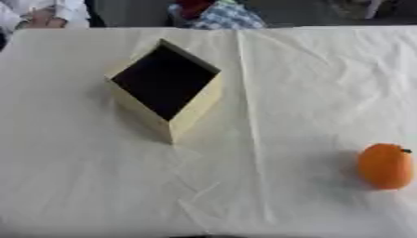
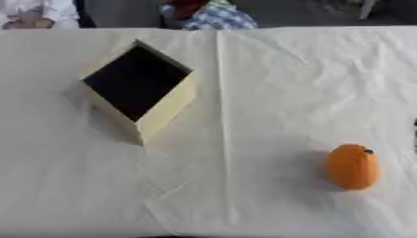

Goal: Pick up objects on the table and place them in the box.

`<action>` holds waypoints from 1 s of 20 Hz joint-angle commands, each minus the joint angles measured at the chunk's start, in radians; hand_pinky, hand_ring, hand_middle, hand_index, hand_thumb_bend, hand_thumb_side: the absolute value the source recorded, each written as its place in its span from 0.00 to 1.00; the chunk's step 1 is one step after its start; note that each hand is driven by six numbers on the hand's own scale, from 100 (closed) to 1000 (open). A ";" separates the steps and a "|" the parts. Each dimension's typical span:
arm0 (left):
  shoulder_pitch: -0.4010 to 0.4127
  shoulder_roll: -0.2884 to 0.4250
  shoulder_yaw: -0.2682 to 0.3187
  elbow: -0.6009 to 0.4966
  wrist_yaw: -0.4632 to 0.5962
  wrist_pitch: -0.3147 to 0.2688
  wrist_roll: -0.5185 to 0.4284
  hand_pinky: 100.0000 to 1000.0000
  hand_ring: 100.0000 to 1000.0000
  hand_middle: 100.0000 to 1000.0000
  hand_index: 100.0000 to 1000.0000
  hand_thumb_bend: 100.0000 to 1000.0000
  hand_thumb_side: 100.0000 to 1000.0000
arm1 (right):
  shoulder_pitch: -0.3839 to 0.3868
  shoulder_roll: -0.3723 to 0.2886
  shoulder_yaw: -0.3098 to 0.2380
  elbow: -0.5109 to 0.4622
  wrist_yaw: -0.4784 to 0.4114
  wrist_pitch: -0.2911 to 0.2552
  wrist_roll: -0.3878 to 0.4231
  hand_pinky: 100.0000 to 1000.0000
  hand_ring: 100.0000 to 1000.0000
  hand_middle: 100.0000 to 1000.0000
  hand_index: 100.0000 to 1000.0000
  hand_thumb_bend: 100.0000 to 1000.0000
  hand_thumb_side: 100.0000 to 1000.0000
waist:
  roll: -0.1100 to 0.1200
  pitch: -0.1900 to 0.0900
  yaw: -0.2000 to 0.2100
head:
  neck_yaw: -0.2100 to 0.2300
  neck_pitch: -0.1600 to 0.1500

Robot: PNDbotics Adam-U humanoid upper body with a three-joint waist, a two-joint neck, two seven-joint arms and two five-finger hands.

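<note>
An orange fruit (image 2: 352, 166) with a small dark stem lies on the white cloth at the right, toward the front. A pale wooden box (image 1: 189, 115), open at the top and dark inside, stands turned corner-on at the left centre of the table. I cannot see anything inside the box. Only the tip of my right hand shows, at the right edge of the right eye's view.
A creased white cloth (image 1: 309, 83) covers the whole table. People sit beyond the far edge and touch nothing on it. The dark tip of my right hand shows at the right edge, above the fruit.
</note>
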 commanded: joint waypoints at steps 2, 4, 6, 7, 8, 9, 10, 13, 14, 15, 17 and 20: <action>-0.003 0.033 0.000 -0.019 -0.005 0.000 -0.002 0.67 0.74 0.75 0.70 0.00 0.75 | 0.042 -0.098 -0.006 -0.015 0.064 0.053 0.023 0.58 0.70 0.62 0.79 0.00 0.75 | -0.004 -0.013 -0.004 | -0.009 -0.007; -0.001 0.035 0.000 -0.019 -0.006 0.000 -0.002 0.67 0.74 0.75 0.70 0.00 0.75 | 0.070 -0.127 -0.004 -0.015 0.087 0.076 0.034 0.60 0.72 0.64 0.80 0.00 0.75 | -0.006 -0.014 -0.007 | -0.011 -0.007; 0.001 0.038 -0.001 -0.019 -0.007 0.001 -0.003 0.67 0.74 0.75 0.70 0.00 0.75 | 0.099 -0.160 0.003 -0.015 0.108 0.094 0.045 0.62 0.73 0.66 0.80 0.00 0.76 | -0.009 -0.015 -0.010 | -0.012 -0.006; 0.002 0.039 -0.001 -0.019 -0.008 0.001 -0.003 0.67 0.74 0.75 0.70 0.00 0.75 | 0.110 -0.174 0.007 -0.015 0.118 0.100 0.051 0.64 0.74 0.67 0.80 0.00 0.76 | -0.010 -0.015 -0.011 | -0.012 -0.006; 0.002 0.040 -0.001 -0.019 -0.008 0.001 -0.004 0.67 0.74 0.75 0.70 0.00 0.75 | 0.121 -0.189 0.013 -0.015 0.127 0.104 0.057 0.64 0.74 0.67 0.81 0.00 0.77 | -0.011 -0.016 -0.013 | -0.013 -0.006; 0.003 0.041 -0.002 -0.019 -0.008 0.001 -0.004 0.67 0.74 0.75 0.70 0.00 0.75 | 0.129 -0.200 0.018 -0.015 0.134 0.106 0.062 0.65 0.75 0.68 0.81 0.00 0.78 | -0.011 -0.016 -0.013 | -0.013 -0.006; 0.003 0.042 -0.002 -0.019 -0.009 0.001 -0.004 0.67 0.74 0.75 0.70 0.00 0.75 | 0.136 -0.212 0.026 -0.015 0.141 0.104 0.071 0.66 0.75 0.68 0.81 0.00 0.78 | -0.012 -0.016 -0.014 | -0.014 -0.006; 0.004 0.043 -0.003 -0.019 -0.009 0.002 -0.006 0.67 0.74 0.75 0.70 0.00 0.75 | 0.148 -0.244 0.052 -0.015 0.163 0.088 0.107 0.69 0.77 0.71 0.82 0.00 0.81 | -0.012 -0.016 -0.015 | -0.018 -0.006; 0.004 0.043 -0.004 -0.019 -0.009 0.002 -0.006 0.67 0.74 0.75 0.70 0.00 0.75 | 0.149 -0.252 0.062 -0.015 0.170 0.080 0.121 0.69 0.77 0.72 0.83 0.00 0.81 | -0.012 -0.016 -0.015 | -0.022 -0.007; 0.004 0.043 -0.005 -0.019 -0.009 0.002 -0.007 0.67 0.74 0.75 0.70 0.00 0.75 | 0.149 -0.258 0.071 -0.015 0.177 0.071 0.134 0.70 0.78 0.72 0.84 0.00 0.81 | -0.013 -0.015 -0.014 | -0.026 -0.008; 0.004 0.043 -0.005 -0.019 -0.009 0.003 -0.009 0.67 0.74 0.75 0.70 0.00 0.75 | 0.150 -0.267 0.087 -0.015 0.191 0.057 0.162 0.71 0.79 0.74 0.85 0.00 0.81 | -0.013 -0.014 -0.014 | -0.033 -0.009; 0.003 0.044 -0.007 -0.019 -0.010 0.005 -0.014 0.67 0.74 0.75 0.70 0.00 0.75 | 0.158 -0.278 0.114 -0.015 0.205 0.040 0.236 0.75 0.81 0.77 0.87 0.00 0.80 | -0.015 -0.012 -0.015 | -0.046 -0.009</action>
